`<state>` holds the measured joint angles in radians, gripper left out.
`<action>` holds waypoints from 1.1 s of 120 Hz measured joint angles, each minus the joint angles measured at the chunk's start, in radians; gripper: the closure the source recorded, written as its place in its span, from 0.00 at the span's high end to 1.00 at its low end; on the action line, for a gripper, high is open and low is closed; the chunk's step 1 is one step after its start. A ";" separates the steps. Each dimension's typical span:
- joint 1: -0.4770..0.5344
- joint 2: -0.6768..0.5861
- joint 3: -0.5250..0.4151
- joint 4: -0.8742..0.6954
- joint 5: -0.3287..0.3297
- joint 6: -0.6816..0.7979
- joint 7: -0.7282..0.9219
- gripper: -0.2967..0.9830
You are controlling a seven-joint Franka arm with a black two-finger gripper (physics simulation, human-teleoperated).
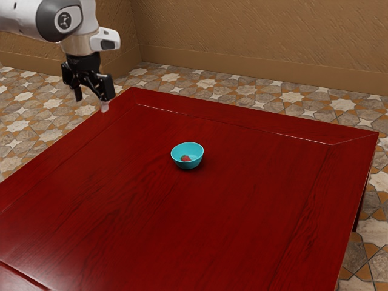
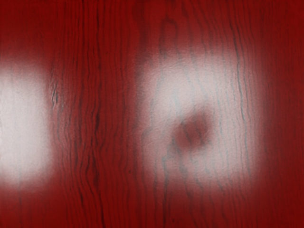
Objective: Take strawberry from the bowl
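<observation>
The tool hung spread at upper left, likely so it could fit around the strawberry in the middle's bowl.

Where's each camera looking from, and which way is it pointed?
Exterior view: beside the arm, looking down across the red table at the bowl and strawberry, with floor and walls beyond; the arm and its open pincer show at the upper left.
Wrist view: on the arm's hand, facing the tabletop's wood grain and pale glare.
Shared: the red tabletop.
</observation>
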<state>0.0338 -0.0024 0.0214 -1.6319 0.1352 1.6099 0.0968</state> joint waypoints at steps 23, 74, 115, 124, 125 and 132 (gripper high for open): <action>0.007 0.000 -0.001 0.000 0.001 0.014 0.010 0.77; -0.061 0.567 -0.073 0.484 0.215 0.054 0.286 0.77; 0.059 0.932 -0.362 0.776 0.399 0.143 0.642 0.77; 0.066 0.958 -0.377 0.795 0.404 0.168 0.711 0.77; 0.066 0.961 -0.379 0.796 0.405 0.171 0.718 0.76; 0.066 0.976 -0.382 0.800 0.407 0.186 0.767 0.73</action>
<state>0.1001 0.9736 -0.3608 -0.8322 0.5423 1.7964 0.8638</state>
